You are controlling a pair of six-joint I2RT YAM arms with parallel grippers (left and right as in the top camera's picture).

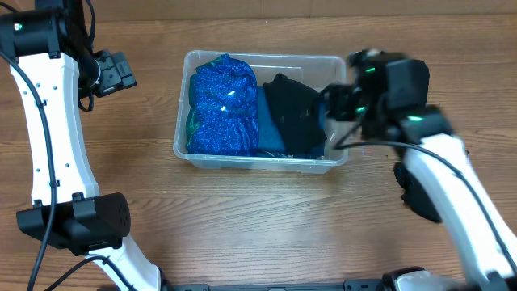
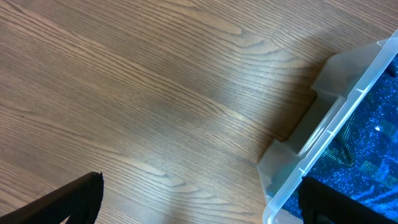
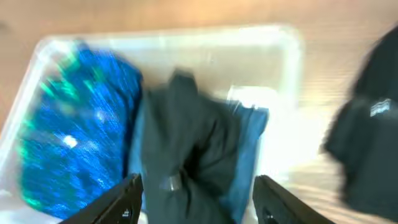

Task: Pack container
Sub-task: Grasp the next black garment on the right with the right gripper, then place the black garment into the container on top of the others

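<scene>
The wood-grain table holds a clear, round-cornered plastic tub midway along its far edge. Inside, a glittery blue bundle lies toward the left edge and crumpled black cloth toward the right. The left gripper is spread over bare wood. The right gripper is spread above the black cloth.

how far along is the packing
Done: a blue sparkly cloth and a black cloth over a teal cloth lie in the container. In hand: nothing; the right claw hangs open over the black cloth, the left claw open aside. Left: a black cloth on the table right of the container; no lid in view.
</scene>
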